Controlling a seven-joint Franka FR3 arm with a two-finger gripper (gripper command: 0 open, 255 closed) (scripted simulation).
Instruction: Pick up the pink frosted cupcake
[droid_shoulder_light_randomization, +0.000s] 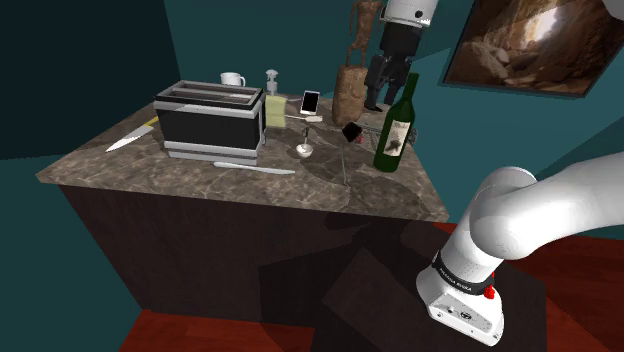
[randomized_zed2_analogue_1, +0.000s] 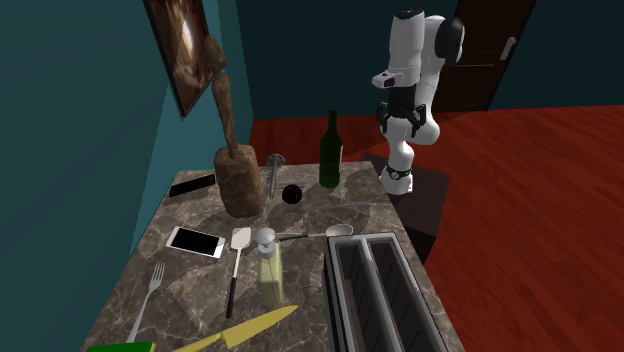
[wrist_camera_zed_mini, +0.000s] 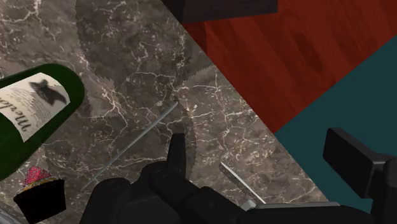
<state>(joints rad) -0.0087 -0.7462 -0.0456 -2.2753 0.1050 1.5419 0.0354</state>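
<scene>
The gripper (droid_shoulder_light_randomization: 392, 92) hangs well above the counter (wrist_camera_zed_mini: 146, 57) with its fingers apart and nothing between them. In the wrist view the cupcake (wrist_camera_zed_mini: 39, 191) lies off to one side of the fingers, not between them, and close to the body of the green bottle (wrist_camera_zed_mini: 32, 114). It lies on its side, with a dark wrapper at one end and a small cap of pink frosting at the other. In the shoulder view it sits between the bottle and the brown statue (droid_shoulder_light_randomization: 350, 90), near both. I judge it to be very light, so lifting it should take little force, but it is probably soft all over. The frosting would smear at a touch, and a thin wrapper would crumple under a hard squeeze. The best hold looks to be on the wrapper, one finger on each side and clear of the frosting, closed only until it grips. The wrapper tapers toward its base, so it may slip if held too loosely. With the bottle so close, one finger would have to come down between the two, and a nudge could tip the tall bottle. Farther along the counter lie a phone (droid_shoulder_light_randomization: 310, 101) and a toaster (droid_shoulder_light_randomization: 210, 125), well clear of the grasp.
</scene>
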